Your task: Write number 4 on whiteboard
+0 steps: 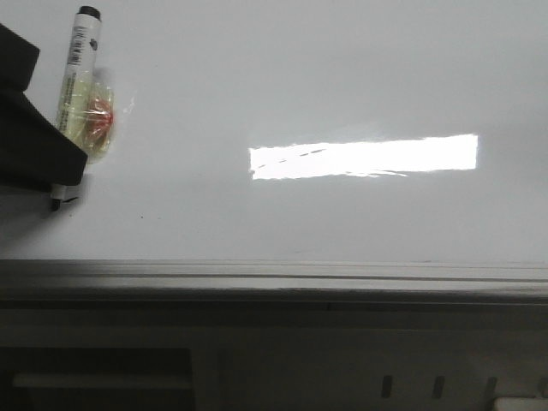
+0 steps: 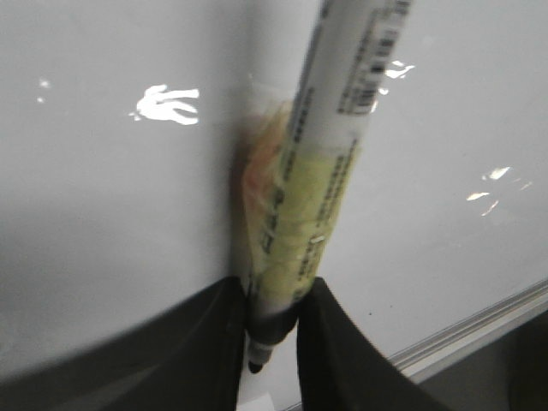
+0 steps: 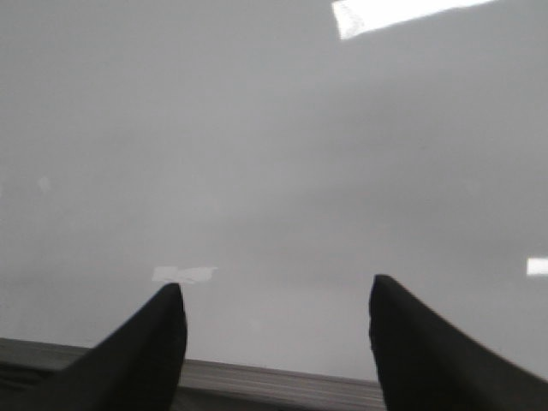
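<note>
one marker [image 1: 75, 81], one whiteboard [image 1: 342, 77]

A grey metal rail [image 1: 274, 278] runs straight across the front view from edge to edge. Below it lies a dim, shadowed strip with a dark recess [image 1: 94, 377] at the left and three short dark slots [image 1: 437, 387] toward the right. A bright rectangular patch of light [image 1: 364, 157] glares above the rail, and smaller glints [image 2: 167, 104] show in the left wrist view.
</note>
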{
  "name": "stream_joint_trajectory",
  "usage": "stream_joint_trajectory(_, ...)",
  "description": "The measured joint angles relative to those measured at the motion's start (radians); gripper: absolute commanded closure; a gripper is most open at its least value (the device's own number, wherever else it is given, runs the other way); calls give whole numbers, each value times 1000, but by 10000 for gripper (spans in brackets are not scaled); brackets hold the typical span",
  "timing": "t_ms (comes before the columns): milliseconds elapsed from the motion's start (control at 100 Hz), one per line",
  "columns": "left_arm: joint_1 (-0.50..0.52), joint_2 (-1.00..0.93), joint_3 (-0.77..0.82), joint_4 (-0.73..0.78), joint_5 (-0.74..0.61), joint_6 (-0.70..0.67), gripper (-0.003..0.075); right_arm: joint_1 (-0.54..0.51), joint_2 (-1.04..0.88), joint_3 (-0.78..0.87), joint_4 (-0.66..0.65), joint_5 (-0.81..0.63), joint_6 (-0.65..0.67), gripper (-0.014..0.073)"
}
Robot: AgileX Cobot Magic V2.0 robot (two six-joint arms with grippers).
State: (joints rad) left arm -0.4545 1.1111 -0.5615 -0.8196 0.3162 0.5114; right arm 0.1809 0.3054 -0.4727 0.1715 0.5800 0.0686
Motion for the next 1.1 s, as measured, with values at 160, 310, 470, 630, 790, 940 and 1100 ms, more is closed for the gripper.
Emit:
stream_joint_trajectory(160,-2,0,-15,2,23,37,740,65,26,-56,51,65,-196,177)
stream_joint_trajectory(310,-45,5,-73,16,92,219,741,167,124,-130,152,151,-435,177)
stream_joint_trajectory(470,-148,-5,-167,46,176,456,741,288,272,-196,216,188,-605,177)
stream_joint_trajectory(630,-265,-11,-249,196,216,559,741,408,409,-246,222,161,-675,175)
stream_joint_trajectory(790,-376,-11,-280,402,231,575,741,505,509,-292,227,55,-685,175)
stream_joint_trajectory(940,-423,-11,-280,489,245,577,741,560,571,-326,230,-13,-687,175)
stream_joint_trajectory(1100,-427,-12,-281,507,245,577,741,623,613,-344,230,-29,-689,175)
